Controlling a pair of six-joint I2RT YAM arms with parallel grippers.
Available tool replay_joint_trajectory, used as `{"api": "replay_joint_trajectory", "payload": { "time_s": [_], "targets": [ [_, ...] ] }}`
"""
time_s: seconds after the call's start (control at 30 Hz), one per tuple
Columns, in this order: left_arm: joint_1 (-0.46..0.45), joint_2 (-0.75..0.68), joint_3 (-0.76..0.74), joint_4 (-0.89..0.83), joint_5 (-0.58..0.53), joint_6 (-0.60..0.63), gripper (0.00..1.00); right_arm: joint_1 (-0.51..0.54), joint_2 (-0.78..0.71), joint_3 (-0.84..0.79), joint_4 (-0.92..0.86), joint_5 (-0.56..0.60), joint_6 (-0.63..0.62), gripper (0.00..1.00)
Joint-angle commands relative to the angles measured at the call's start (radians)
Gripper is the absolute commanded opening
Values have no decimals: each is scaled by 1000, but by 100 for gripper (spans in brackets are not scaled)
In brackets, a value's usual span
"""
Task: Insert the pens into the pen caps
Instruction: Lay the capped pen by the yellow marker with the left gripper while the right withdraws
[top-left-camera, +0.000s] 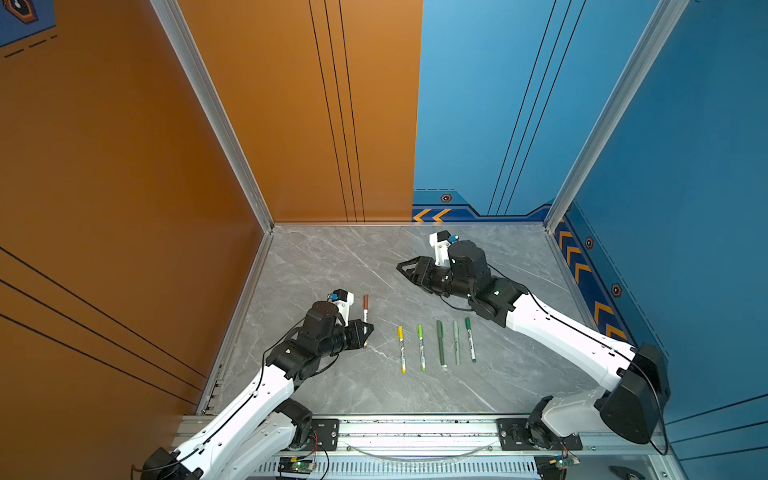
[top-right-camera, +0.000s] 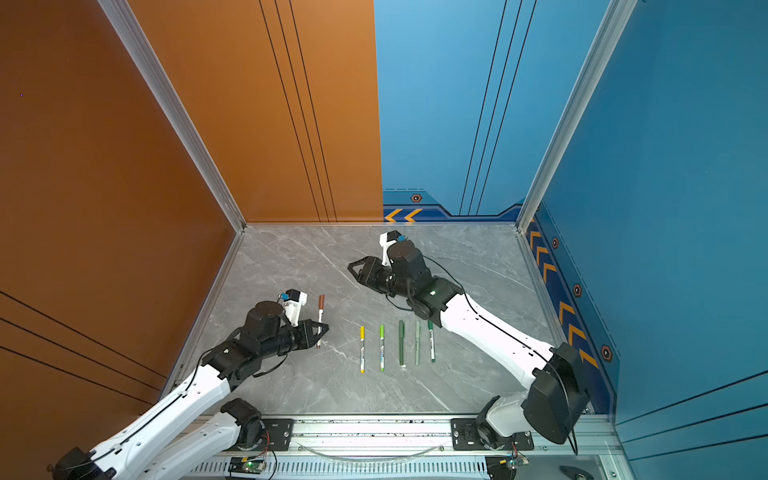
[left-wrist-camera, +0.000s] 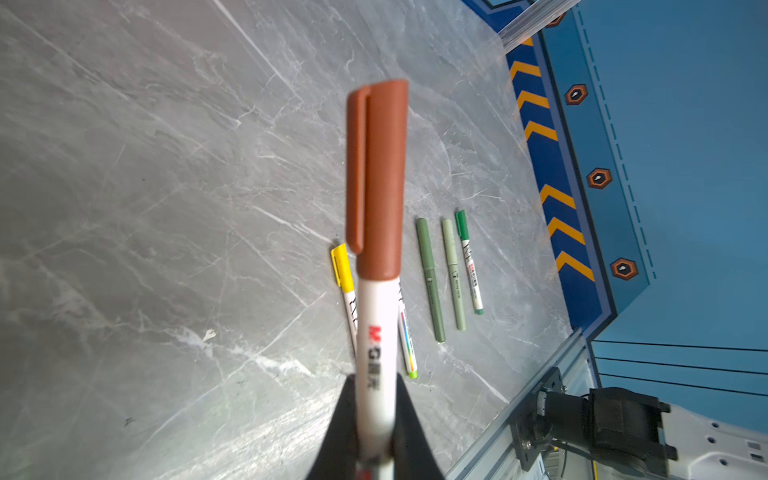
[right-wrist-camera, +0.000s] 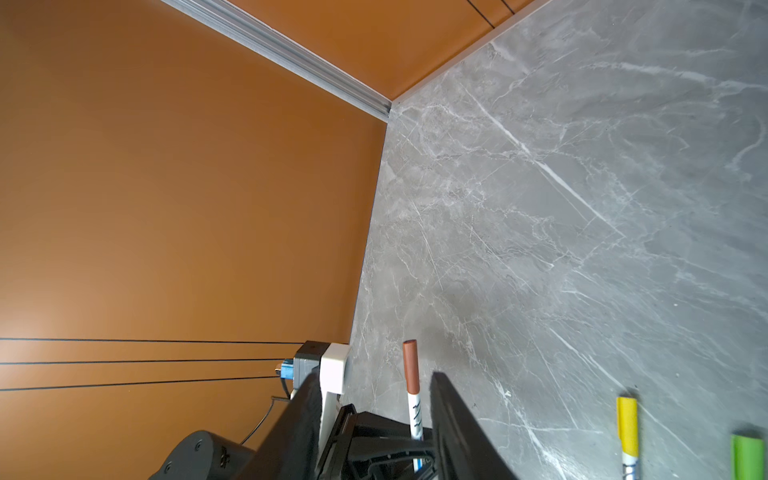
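Near the yellow pen (top-left-camera: 401, 348), the left gripper (top-left-camera: 368, 329) clamps the brown pen (top-left-camera: 365, 311) roughly parallel to it; the right gripper (top-left-camera: 404, 269), farther off, gapes empty.

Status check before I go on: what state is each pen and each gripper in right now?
brown pen: capped, clamped in the left gripper.
left gripper: shut on the brown pen.
right gripper: fingers apart, empty, away from the pens.
yellow pen: capped, lying flat.
lime pen: capped, lying flat.
dark olive pen: capped, lying flat.
pale sage pen: capped, lying flat.
green pen: capped, lying flat.
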Motion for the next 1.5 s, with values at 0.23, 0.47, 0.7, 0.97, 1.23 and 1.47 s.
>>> {"api": "replay_joint_trajectory", "payload": {
  "time_s": [0.23,0.47,0.7,0.97,1.23,1.47],
  "targets": [
    [-193,203,-15,-42,-205,-90,0,-29,-198,-249,-39,77,-9,45],
    [-280,308,-31,-15,-297,-190,0,-86,-250,-281,-54,67,-15,45],
    [-301,370,-16,-8,-320,-203,1,-93,-259,-286,-55,63,-18,44],
    [-302,433,6,14,-317,-190,11,-98,-287,-310,-55,72,-12,44],
    [-308,481,18,27,-321,-187,21,-114,-319,-331,-66,75,-9,44],
    [-308,508,26,32,-323,-181,22,-126,-341,-347,-67,75,-8,43]
  ]
}}
